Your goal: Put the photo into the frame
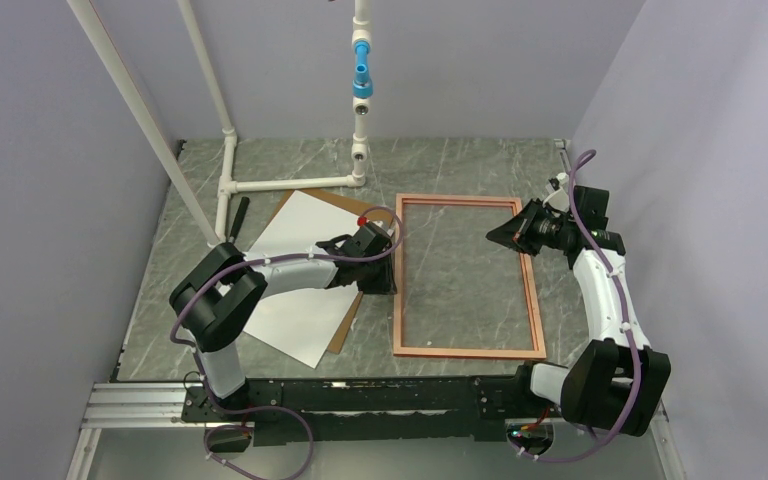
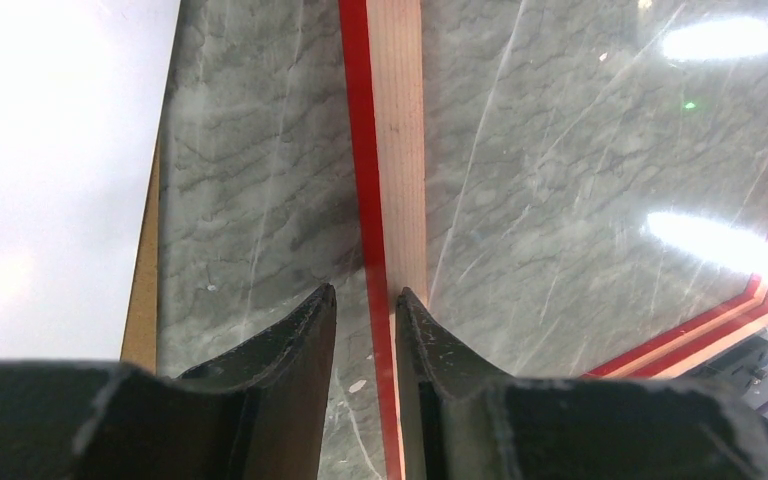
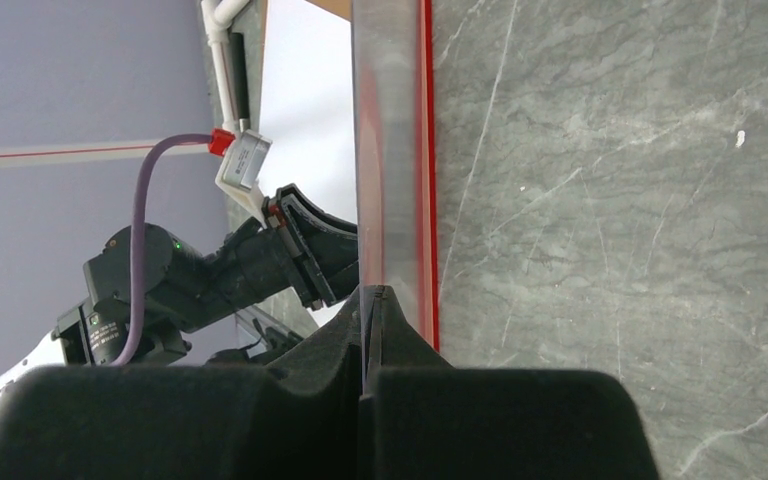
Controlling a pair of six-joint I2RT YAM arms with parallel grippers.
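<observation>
On the grey marbled tabletop, the thin-bordered rectangular frame lies pale wood face up. The white paper photo rests to its left on a brown backing board. Left gripper: fingers narrowly parted over the left rail, grip unclear. Right gripper: pressed together on the edge of a thin clear sheet, high above the frame. Likely step: handling the clear sheet with the right gripper while the left stays at the left rail.

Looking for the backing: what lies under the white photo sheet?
A brown board pokes out beneath the photo at its far corner and right edge. How far it extends underneath is covered by the sheet.
</observation>
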